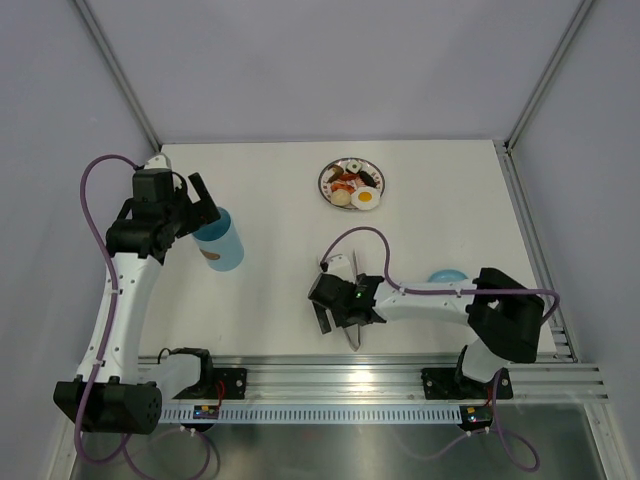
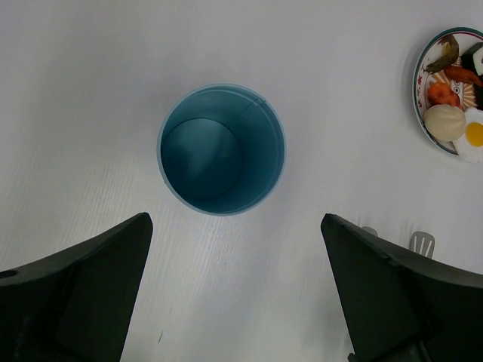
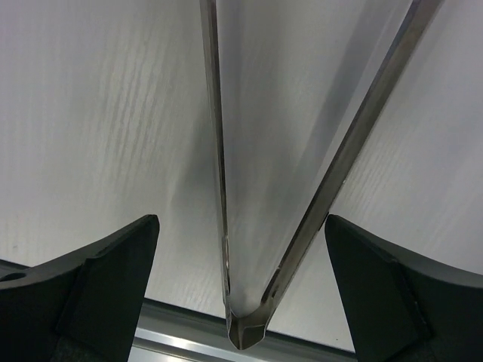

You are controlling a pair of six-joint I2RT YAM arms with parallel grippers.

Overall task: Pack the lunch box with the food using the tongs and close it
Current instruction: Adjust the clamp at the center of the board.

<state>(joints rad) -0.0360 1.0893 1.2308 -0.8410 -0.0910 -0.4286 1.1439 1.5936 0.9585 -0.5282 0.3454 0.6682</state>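
A: Well, the setting?
B: White bench (image 1: pixel 270 190), grey walls (image 1: pixel 300 60). Lunch box (image 1: pixel 220 248) upright at left, below the wide left gripper (image 2: pixel 235 219); tongs (image 3: pixel 217 151) flat near the front, within the wide right gripper (image 3: pixel 241 222), untouched.

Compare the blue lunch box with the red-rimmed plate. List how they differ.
The lunch box is a tall light-blue cylinder; the plate is flat with a red patterned rim. The lunch box stands open and empty; the plate carries the food. The lunch box is at the left of the table; the plate sits toward the far middle. Both are round and rest on the table.
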